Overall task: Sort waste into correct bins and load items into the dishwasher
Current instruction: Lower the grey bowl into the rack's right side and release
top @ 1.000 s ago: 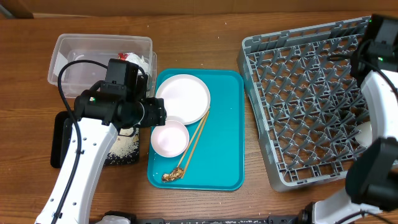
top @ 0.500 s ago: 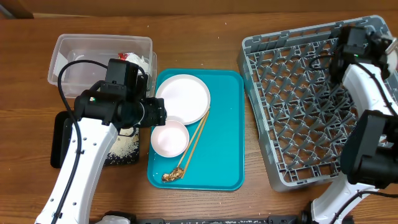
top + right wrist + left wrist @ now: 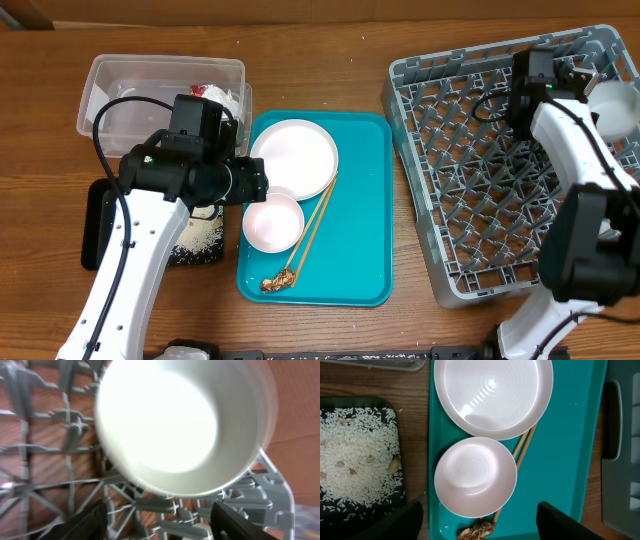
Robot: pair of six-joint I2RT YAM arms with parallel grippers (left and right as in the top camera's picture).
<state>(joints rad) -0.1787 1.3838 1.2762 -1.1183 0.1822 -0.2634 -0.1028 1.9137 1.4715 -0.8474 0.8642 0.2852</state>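
Note:
My left gripper [image 3: 480, 510] hangs open over the teal tray's left side, above a small pale bowl [image 3: 475, 477]. Beyond that bowl lies a round plate [image 3: 492, 395], and thin chopsticks [image 3: 522, 450] run beside both. Brown food scraps [image 3: 475, 531] sit at the tray's near end. Rice grains [image 3: 355, 455] cover the black tray [image 3: 95, 220]. Crumpled white paper with a red piece [image 3: 215, 97] lies in the clear tub [image 3: 120, 75]. My right gripper [image 3: 160, 510] is open over the grey rack [image 3: 480, 170], just short of a white bowl [image 3: 180, 425] in its far right corner.
The teal tray [image 3: 360, 220] lies between the bins and the rack. The rack's wall [image 3: 620, 435] runs close along the tray's right edge. My left arm [image 3: 140, 250] crosses over the black tray. The white bowl [image 3: 612, 100] is near the rack's right side.
My right gripper has opened and let go of the white bowl, which now rests in the rack's far right corner. Its wrist has swung left over the rack. The left arm has not moved.

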